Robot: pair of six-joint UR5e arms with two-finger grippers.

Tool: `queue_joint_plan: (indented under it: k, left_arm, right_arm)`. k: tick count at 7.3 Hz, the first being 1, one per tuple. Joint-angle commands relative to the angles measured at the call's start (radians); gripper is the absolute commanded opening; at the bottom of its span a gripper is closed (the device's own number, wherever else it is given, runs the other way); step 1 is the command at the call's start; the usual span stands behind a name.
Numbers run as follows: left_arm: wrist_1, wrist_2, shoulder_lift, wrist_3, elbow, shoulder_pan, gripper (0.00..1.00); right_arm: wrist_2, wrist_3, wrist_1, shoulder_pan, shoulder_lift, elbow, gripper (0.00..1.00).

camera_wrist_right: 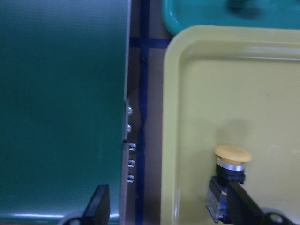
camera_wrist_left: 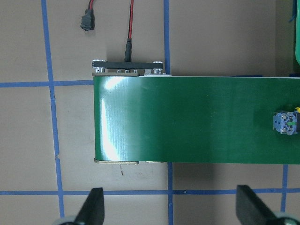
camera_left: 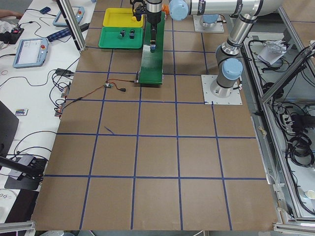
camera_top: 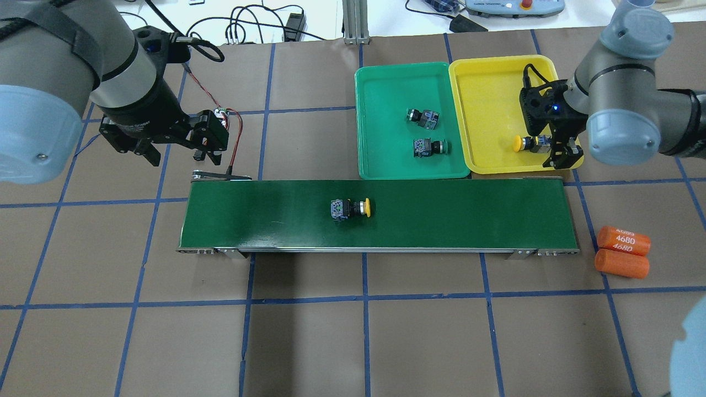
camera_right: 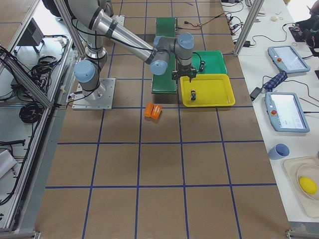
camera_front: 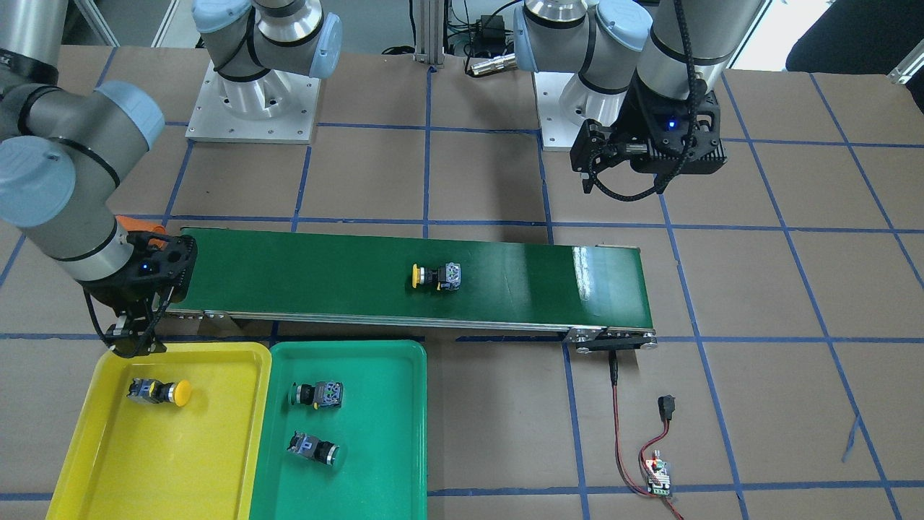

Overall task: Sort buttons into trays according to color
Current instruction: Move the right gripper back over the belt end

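Note:
A yellow button lies on its side mid-belt; it also shows in the front view and at the right edge of the left wrist view. Another yellow button lies in the yellow tray. Two green buttons lie in the green tray. My right gripper is open over the yellow tray's near right corner. In the right wrist view, the yellow button rests just beside one finger. My left gripper is open and empty above the belt's left end.
The dark green conveyor belt runs across the table in front of the trays. Two orange cylinders lie past its right end. A red-black cable and a small circuit board lie near its left end.

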Motion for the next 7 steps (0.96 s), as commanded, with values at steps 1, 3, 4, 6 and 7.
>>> queue_joint_plan:
  k: [1,3,4,6,7]
  left_arm:
    - [0.000,0.001,0.002,0.000,0.000,0.000,1.00]
    - [0.000,0.001,0.002,0.000,0.001,0.000,1.00]
    - [0.000,0.001,0.003,0.000,0.000,0.000,1.00]
    - [0.000,0.001,0.005,0.000,0.001,0.000,1.00]
    - [0.000,0.001,0.003,0.000,-0.002,0.000,1.00]
  right_arm:
    - [0.000,0.042,-0.003,0.049,-0.086,0.114,0.89]
    - [-0.008,0.155,-0.012,0.141,-0.125,0.180,0.91]
    - [-0.014,0.214,-0.015,0.177,-0.119,0.185,0.91]
    - [-0.018,0.222,-0.015,0.197,-0.111,0.188,0.91]
    - [-0.018,0.222,-0.015,0.197,-0.111,0.188,0.91]
